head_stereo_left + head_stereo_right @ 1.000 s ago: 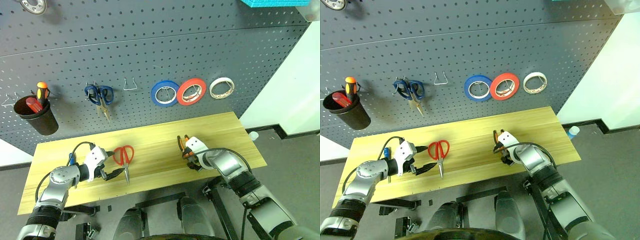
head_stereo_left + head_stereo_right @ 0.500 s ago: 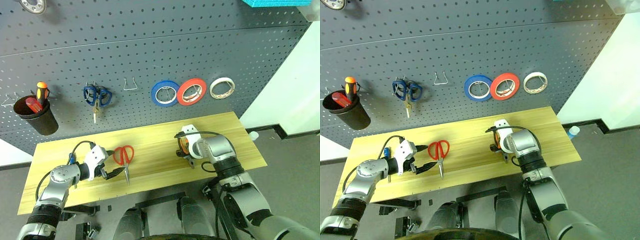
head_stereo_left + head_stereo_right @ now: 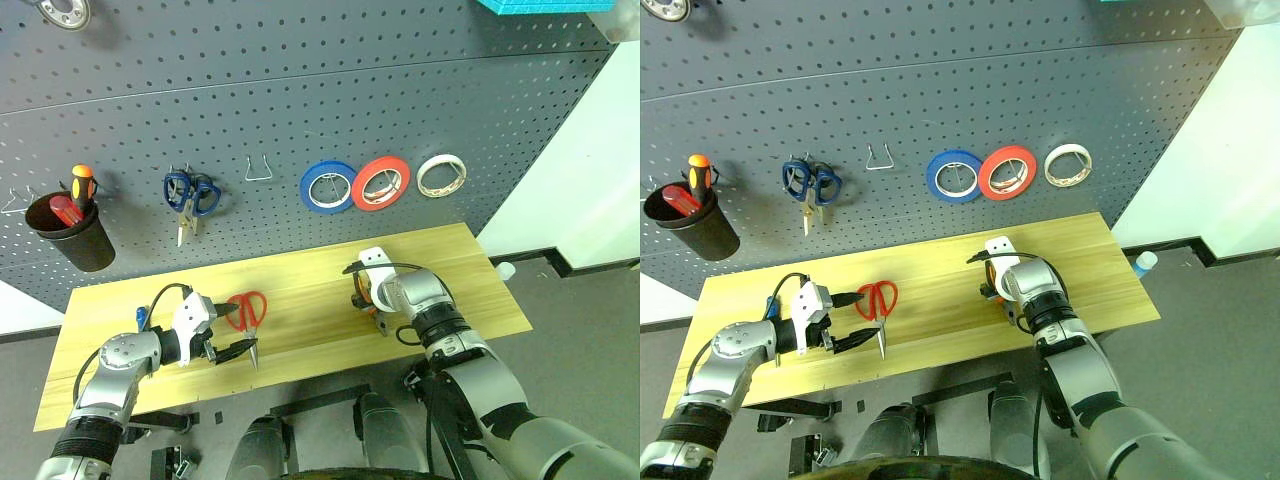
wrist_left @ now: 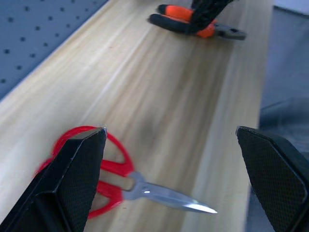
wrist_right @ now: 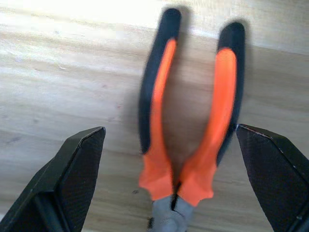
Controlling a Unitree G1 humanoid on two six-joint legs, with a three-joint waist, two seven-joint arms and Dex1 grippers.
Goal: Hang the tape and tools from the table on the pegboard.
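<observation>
The right end effector point(image 5: 169, 183) hangs spread wide over the orange-and-black pliers point(image 5: 190, 116), which lie flat on the tabletop point(image 3: 300, 270) toward its right end, gripping nothing. The left end effector point(image 4: 169, 188) is equally wide and empty, pointing at the red-handled scissors point(image 3: 247, 315) lying left of the tabletop's middle near the front edge. On the pegboard point(image 3: 300, 100) the cream-white tape point(image 3: 442, 175) hangs just right of the red roll point(image 3: 381, 183) and blue roll point(image 3: 329, 186).

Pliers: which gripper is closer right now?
Right. The right gripper hangs directly over the pliers, open jaws either side of the handles. The left gripper is far across the table, open by the red scissors.
</observation>
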